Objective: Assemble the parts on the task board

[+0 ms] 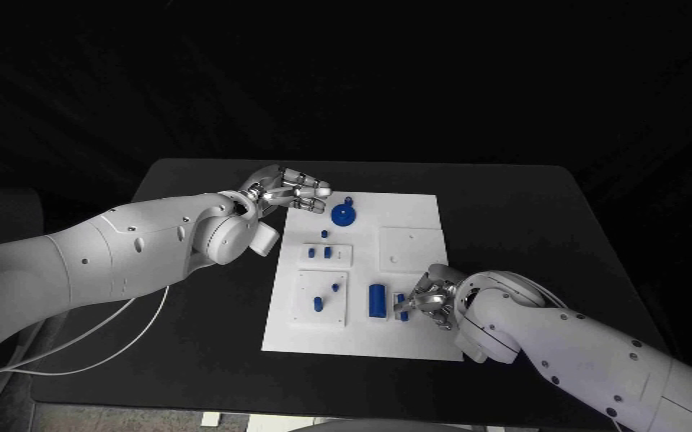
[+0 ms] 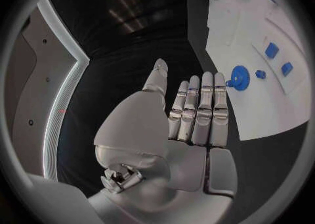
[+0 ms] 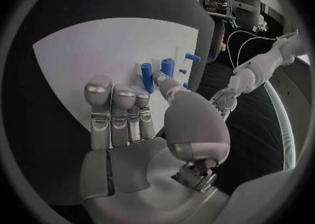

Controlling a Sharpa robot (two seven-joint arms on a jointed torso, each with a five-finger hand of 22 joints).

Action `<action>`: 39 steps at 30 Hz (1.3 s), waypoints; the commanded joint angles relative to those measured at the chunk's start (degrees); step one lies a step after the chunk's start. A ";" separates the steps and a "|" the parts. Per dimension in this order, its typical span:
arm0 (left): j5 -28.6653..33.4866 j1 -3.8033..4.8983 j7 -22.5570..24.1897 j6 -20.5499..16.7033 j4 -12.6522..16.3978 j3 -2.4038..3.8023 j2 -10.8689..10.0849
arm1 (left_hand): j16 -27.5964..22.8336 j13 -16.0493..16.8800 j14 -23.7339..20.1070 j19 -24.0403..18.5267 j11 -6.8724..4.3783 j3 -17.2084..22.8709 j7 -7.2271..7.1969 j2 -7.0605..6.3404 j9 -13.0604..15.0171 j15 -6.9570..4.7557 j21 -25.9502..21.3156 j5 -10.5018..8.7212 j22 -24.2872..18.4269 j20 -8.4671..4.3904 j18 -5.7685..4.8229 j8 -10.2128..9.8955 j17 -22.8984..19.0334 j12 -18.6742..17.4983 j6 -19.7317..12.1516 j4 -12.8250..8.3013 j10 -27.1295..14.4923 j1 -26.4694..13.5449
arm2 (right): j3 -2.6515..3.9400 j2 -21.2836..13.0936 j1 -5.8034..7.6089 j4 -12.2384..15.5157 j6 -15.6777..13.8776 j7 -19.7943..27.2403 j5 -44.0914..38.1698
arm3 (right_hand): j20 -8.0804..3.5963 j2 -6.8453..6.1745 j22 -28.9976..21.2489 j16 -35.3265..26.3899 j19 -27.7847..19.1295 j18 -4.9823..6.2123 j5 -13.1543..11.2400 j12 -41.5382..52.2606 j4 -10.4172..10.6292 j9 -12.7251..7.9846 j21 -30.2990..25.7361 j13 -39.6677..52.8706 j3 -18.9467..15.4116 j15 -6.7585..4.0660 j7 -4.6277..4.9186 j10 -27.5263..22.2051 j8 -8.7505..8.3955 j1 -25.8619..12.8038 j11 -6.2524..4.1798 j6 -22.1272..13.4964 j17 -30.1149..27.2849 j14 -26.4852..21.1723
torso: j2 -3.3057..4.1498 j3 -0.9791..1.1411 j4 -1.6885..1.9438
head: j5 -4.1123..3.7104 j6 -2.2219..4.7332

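The white task board [image 1: 408,237] lies mid-worktop [image 1: 519,212], with a round blue part [image 1: 345,215] near its far edge, small blue parts [image 1: 316,251] further in and a blue cylinder [image 1: 378,299] toward the near edge. The left robot hand [image 1: 289,190] hovers at the far left corner beside the round part, fingers straight and together, holding nothing, while the right robot hand [image 1: 430,302] sits low just beside the cylinder, fingers curled and closed on a slim blue part. I judge the right robot hand has already closed on its part while the left one waits; a pick would call for a careful pinch.
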 commanded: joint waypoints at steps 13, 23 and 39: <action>-0.22 0.03 0.11 0.88 -0.01 0.03 0.20 | -0.22 0.06 0.44 -0.04 0.07 0.11 -0.20 0.25 0.08 0.01 0.24 -0.03 -0.05 -0.29 -0.60 0.20 0.08 -0.09 -0.29 0.33 0.23 -0.51 | -0.19 0.27 -0.18 -0.09 1.39 0.28 -0.40 | -0.36 -1.87 5.43 -0.40 2.46 -0.15 -3.22 -0.30 9.50 -0.02 -0.45 -0.35 -10.12 -0.15 0.17 -0.14 -0.17 1.61 0.03 -0.02 0.06 0.19 | 0.00 0.01 -0.01 | 0.54 -0.12; -0.26 0.03 0.02 0.86 -0.02 0.02 0.16 | -0.22 0.06 0.45 -0.04 0.07 0.13 -0.22 0.37 0.08 0.01 0.26 -0.03 -0.07 -0.29 -0.60 0.21 0.09 -0.09 -0.29 0.41 0.20 -0.49 | -0.19 -0.05 -0.19 0.01 1.59 1.07 -0.31 | -0.34 -1.24 5.40 -0.51 2.42 -0.13 -4.64 -0.30 7.12 -0.07 -0.64 -0.37 -10.28 -0.13 0.27 -0.23 -0.19 3.97 0.10 -0.15 0.09 0.18 | 0.01 0.01 0.01 | 0.55 -0.13; -0.40 0.03 -0.19 0.83 0.09 0.01 -0.14 | -0.22 0.06 0.45 -0.04 0.07 0.13 -0.22 0.37 0.08 0.01 0.26 -0.03 -0.07 -0.29 -0.60 0.21 0.09 -0.09 -0.29 0.41 0.20 -0.49 | -0.20 -2.61 -0.77 2.85 3.08 2.25 -1.08 | -0.28 -1.18 5.42 -0.67 2.40 -0.13 -1.57 -0.35 7.71 -0.01 -0.65 -0.54 -15.73 -0.07 0.30 -0.36 -0.17 3.07 0.14 -0.43 0.19 0.22 | 0.00 0.05 -0.03 | 0.64 -0.38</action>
